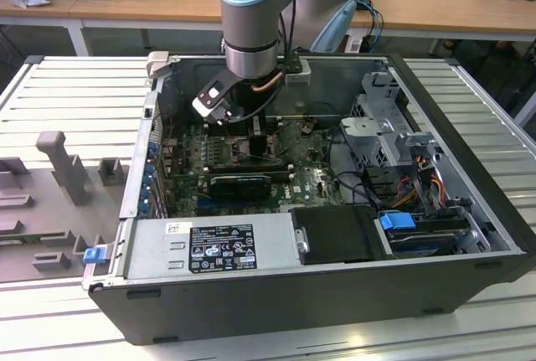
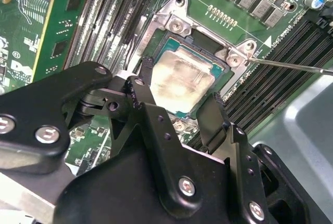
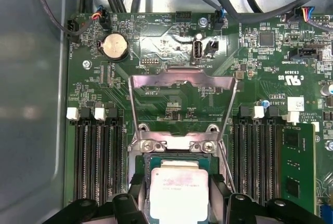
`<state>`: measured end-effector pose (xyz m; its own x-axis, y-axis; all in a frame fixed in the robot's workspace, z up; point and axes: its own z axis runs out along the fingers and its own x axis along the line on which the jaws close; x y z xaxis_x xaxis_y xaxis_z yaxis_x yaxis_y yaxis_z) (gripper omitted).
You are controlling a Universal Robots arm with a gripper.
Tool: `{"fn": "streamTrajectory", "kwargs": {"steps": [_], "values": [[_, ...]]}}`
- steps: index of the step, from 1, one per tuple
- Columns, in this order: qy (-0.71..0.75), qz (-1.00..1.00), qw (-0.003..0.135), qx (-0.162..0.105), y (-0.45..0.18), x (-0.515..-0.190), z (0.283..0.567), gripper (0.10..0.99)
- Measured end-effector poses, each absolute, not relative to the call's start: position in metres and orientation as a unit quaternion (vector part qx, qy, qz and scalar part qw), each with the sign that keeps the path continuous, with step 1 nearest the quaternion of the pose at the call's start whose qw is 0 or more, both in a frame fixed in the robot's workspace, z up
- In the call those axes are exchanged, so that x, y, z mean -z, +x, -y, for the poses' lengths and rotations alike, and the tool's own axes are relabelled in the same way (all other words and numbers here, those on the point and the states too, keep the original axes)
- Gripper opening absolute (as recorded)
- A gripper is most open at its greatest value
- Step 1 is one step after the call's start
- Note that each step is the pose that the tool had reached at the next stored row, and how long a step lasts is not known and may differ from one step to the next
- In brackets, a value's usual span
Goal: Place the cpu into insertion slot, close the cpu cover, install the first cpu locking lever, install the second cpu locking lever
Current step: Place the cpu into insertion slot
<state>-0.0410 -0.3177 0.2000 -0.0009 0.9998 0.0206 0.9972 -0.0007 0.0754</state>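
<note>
Work deep inside the computer case [image 1: 335, 302], open on top, lying on the ribbed tabletop [image 1: 67, 93]. There, the cpu [image 2: 182, 78] flat in the insertion slot [image 2: 174, 21], pale face up, near the middle of the green board [image 3: 270, 68], between two rows of long black slots [image 3: 99, 167]. The pincer [image 2: 179, 93] right down on it, one black side at each edge of the chip. Not squeezing the chip, just loose around it. The cpu cover [image 3: 156, 81] tipped up and back, off the slot, joined to the slot's rim along one edge. A thin lever rod [image 2: 291, 65] just beside one corner of the slot, apart from the pincer.

Step in hand, most likely: setting the chip down. Looks nearly done. To do it well, keep the chip level, never tipped. Check for all four edges inside the silvery rim, not up on top of it. No hard pushing; probably tiny soft pins underneath, easy to bend. Draw back slowly and evenly, without dragging the chip sideways. Stay clear of the rod and the raised cover. Go gently: small, flat and light by the look of it, easy to knock crooked.
</note>
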Motion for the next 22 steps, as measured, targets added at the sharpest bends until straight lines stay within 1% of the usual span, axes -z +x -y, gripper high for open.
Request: {"fn": "streamTrajectory", "kwargs": {"steps": [7, 12, 13, 14, 15, 17, 19, 22], "values": [[0.706, -0.707, 0.019, -0.034, -0.041, -0.200, 0.316, 0.608], [0.706, -0.707, 0.019, -0.034, -0.041, -0.212, 0.316, 0.608], [0.706, -0.707, 0.020, -0.034, -0.041, -0.212, 0.317, 0.525], [0.706, -0.707, 0.020, -0.034, -0.041, -0.213, 0.317, 0.463], [0.706, -0.707, 0.020, -0.034, -0.041, -0.213, 0.318, 0.463], [0.706, -0.707, 0.020, -0.034, -0.041, -0.213, 0.319, 0.220], [0.706, -0.707, 0.020, -0.034, -0.041, -0.213, 0.320, 0.106], [0.706, -0.707, 0.020, -0.034, -0.041, -0.216, 0.320, 0.106]]}}
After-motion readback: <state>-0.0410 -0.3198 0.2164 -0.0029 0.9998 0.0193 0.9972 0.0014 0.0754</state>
